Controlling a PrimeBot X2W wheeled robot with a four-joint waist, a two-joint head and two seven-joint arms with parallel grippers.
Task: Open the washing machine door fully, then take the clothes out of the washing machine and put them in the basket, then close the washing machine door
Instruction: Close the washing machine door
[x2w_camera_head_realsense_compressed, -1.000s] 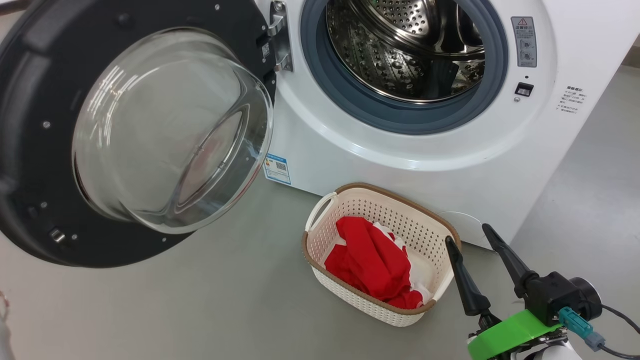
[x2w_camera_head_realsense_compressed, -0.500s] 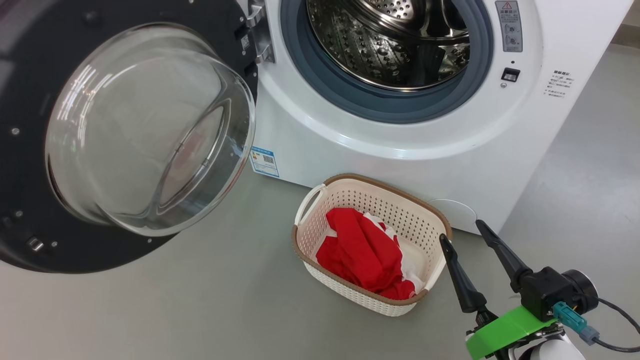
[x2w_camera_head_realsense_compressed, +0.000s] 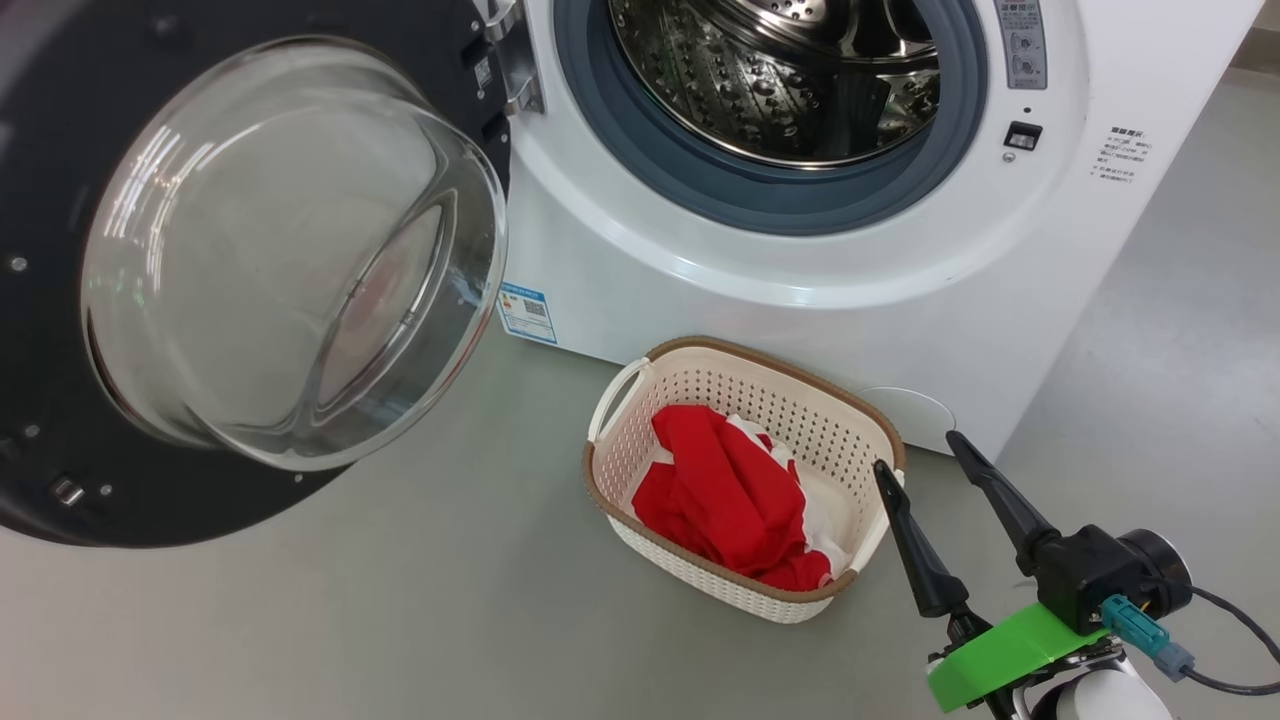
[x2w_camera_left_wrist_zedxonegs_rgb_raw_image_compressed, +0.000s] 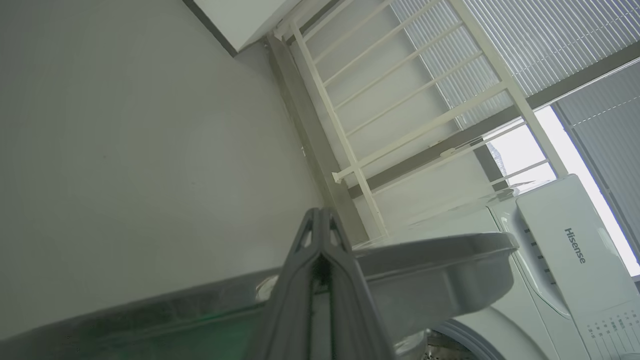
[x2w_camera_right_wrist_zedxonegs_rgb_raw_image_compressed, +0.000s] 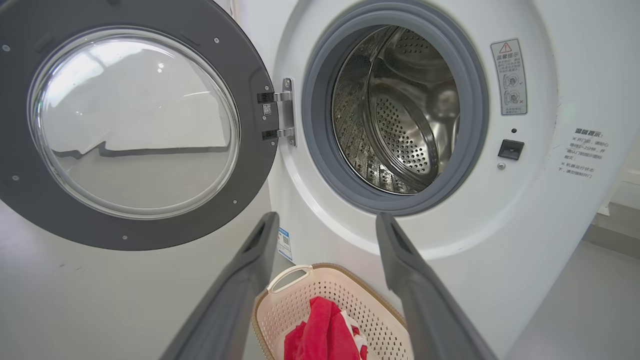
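The washing machine door (x2w_camera_head_realsense_compressed: 200, 505) stands swung wide open at the left, its clear glass bowl (x2w_camera_head_realsense_compressed: 290, 250) bulging toward me. The washing machine (x2w_camera_head_realsense_compressed: 760, 300) shows a bare steel drum (x2w_camera_head_realsense_compressed: 780, 80) inside its grey gasket. On the floor in front sits the basket (x2w_camera_head_realsense_compressed: 760, 357) with the red and white clothes (x2w_camera_head_realsense_compressed: 730, 500) in it. My right gripper (x2w_camera_head_realsense_compressed: 916, 453) hangs open and holds nothing, just right of the basket, and in its wrist view (x2w_camera_right_wrist_zedxonegs_rgb_raw_image_compressed: 327, 217) it points at the machine above the basket (x2w_camera_right_wrist_zedxonegs_rgb_raw_image_compressed: 310, 305). My left gripper (x2w_camera_left_wrist_zedxonegs_rgb_raw_image_compressed: 320, 215) is shut on nothing, beside a grey door edge (x2w_camera_left_wrist_zedxonegs_rgb_raw_image_compressed: 440, 250).
Grey floor (x2w_camera_head_realsense_compressed: 400, 620) spreads in front of the machine and to its right. In the left wrist view a white railing (x2w_camera_left_wrist_zedxonegs_rgb_raw_image_compressed: 400, 100) and window blinds stand behind the machine's top panel (x2w_camera_left_wrist_zedxonegs_rgb_raw_image_compressed: 575, 245). The door (x2w_camera_right_wrist_zedxonegs_rgb_raw_image_compressed: 250, 150) takes up the space left of the basket.
The head camera has shifted, so the whole picture slid up and left. The right gripper stays open beside the basket; the door, basket and clothes have not moved.
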